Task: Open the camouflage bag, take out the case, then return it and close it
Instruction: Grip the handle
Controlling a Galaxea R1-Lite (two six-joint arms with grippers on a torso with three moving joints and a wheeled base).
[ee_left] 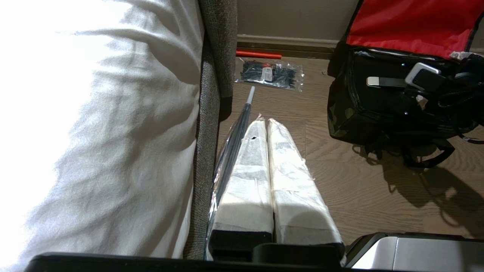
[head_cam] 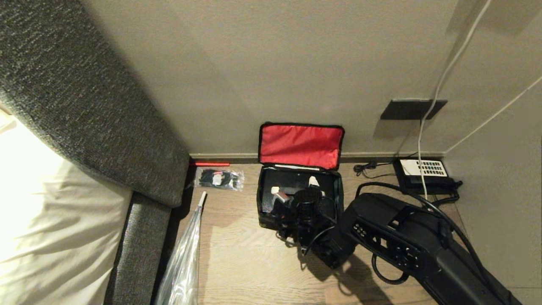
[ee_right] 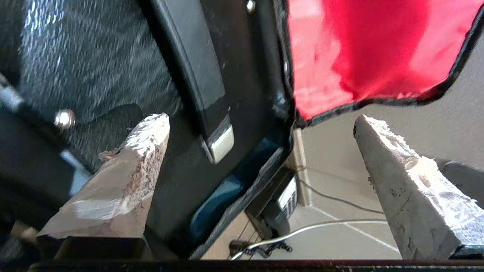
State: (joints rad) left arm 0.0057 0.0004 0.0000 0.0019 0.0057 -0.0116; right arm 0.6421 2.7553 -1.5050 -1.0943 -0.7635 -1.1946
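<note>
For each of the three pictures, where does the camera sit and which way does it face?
Head view: looks down at the floor corner; open camouflage bag, right arm with right gripper over it.
Left wrist view: low beside the bed, facing the wall; left gripper, jaws together.
Right wrist view: inside the bag opening, facing the case; jaws wide apart.
All views share the bag's red lid lining.

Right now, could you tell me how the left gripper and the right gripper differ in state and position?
The left gripper has its fingers pressed together, while the right gripper stands wide open. The left gripper hangs beside the bed, away from the camouflage bag; the right gripper reaches into the open bag, over the case. Both have white-wrapped fingers, and neither holds anything.
</note>
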